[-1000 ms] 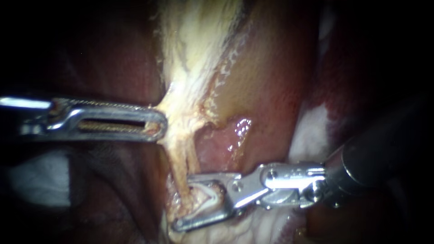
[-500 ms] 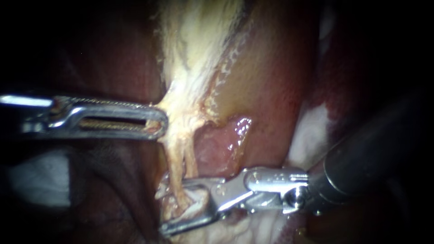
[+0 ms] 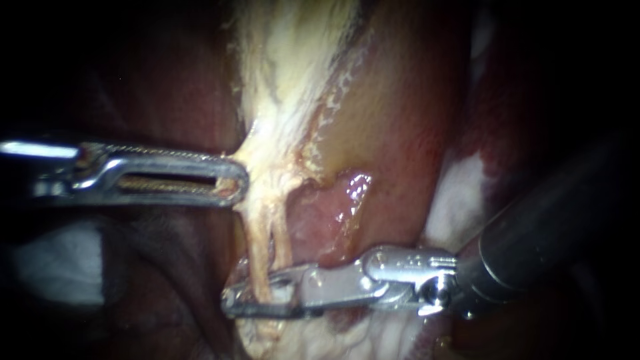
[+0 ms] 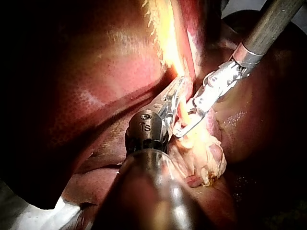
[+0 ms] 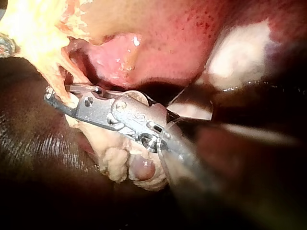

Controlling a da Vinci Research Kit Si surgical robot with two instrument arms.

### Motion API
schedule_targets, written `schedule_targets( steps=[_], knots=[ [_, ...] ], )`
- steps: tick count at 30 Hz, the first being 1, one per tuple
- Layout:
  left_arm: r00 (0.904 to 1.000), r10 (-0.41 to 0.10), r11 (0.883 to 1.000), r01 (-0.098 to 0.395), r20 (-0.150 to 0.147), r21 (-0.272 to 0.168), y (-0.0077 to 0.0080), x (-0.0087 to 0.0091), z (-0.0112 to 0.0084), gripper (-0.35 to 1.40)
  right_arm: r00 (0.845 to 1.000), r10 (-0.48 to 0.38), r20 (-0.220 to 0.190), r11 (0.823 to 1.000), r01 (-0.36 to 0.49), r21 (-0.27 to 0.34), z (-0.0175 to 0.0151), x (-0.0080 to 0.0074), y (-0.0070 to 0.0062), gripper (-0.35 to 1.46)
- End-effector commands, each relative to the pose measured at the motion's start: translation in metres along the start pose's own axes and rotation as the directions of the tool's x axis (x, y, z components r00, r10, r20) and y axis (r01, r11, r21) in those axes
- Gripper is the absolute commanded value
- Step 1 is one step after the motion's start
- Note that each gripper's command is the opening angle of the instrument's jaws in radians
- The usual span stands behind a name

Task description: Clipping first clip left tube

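Observation:
Two pale strands run down from the fatty tissue [image 3: 287, 73]; the left tube [image 3: 259, 247] is the thicker one. My right instrument [image 3: 233, 303] comes in from the right, its jaws open around the left tube low down, with a clear gap between them. A white clip can be made out between them. My left instrument [image 3: 233, 181] lies level, its slotted jaws shut on the pale tissue [image 3: 248, 160] where the strands begin, holding it taut. The right wrist view shows the right instrument [image 5: 53, 96] open around the strand. The left wrist view shows both instruments' jaws [image 4: 187, 125] close together.
Dark red liver [image 3: 167, 87] lies behind the left instrument. The tan gallbladder [image 3: 393, 120] fills the upper right, with a glistening pink patch [image 3: 333, 207] beside the tubes. White gauze [image 3: 60, 267] sits lower left and also right [image 3: 460, 193]. Lumpy fat [image 5: 120, 158] hangs under the right jaws.
My right instrument slid left, its wide-open jaws passing around the left tube, and they are still open around it. The left instrument kept its hold and barely moved.

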Motion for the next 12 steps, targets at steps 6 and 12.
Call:
schedule_targets(
  steps=[6,12],
  knots=[
    [1.0000,0.000,1.000,0.000,0.000,0.000,-0.0001,0.0000,-0.0001,-0.35,1.000,0.005,-0.001,1.000,-0.005,0.000,0.0001,-0.0001,0.0000,-0.35],
    [1.0000,0.000,1.000,0.000,0.000,0.000,-0.0001,0.0000,-0.0001,-0.35,1.000,0.005,-0.001,1.000,-0.005,0.000,0.0002,-0.0001,0.0000,-0.35]
  ],
)
